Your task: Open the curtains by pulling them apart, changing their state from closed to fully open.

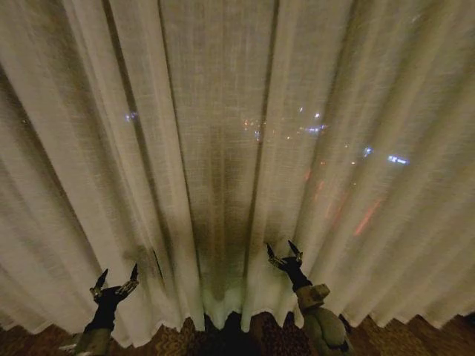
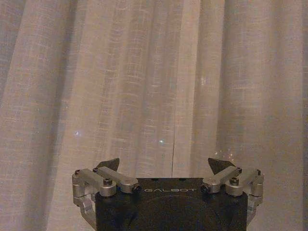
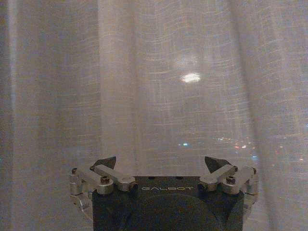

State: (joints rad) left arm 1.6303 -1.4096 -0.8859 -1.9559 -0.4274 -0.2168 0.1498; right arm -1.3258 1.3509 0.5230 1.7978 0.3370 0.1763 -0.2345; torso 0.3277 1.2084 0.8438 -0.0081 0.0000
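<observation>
Sheer cream-white pleated curtains [image 1: 223, 148] hang closed ahead, hems at floor. Left gripper [image 1: 115, 283] and right gripper [image 1: 285, 256] spread wide, empty, near fabric (contact unclear). Risk: thin weave slips, or fingertips snag it.

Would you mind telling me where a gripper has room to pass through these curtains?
No gap shows, even low at the centre hem of the curtains, between the left gripper and right gripper, above the patterned carpet. The pleats hang tightly closed.
</observation>
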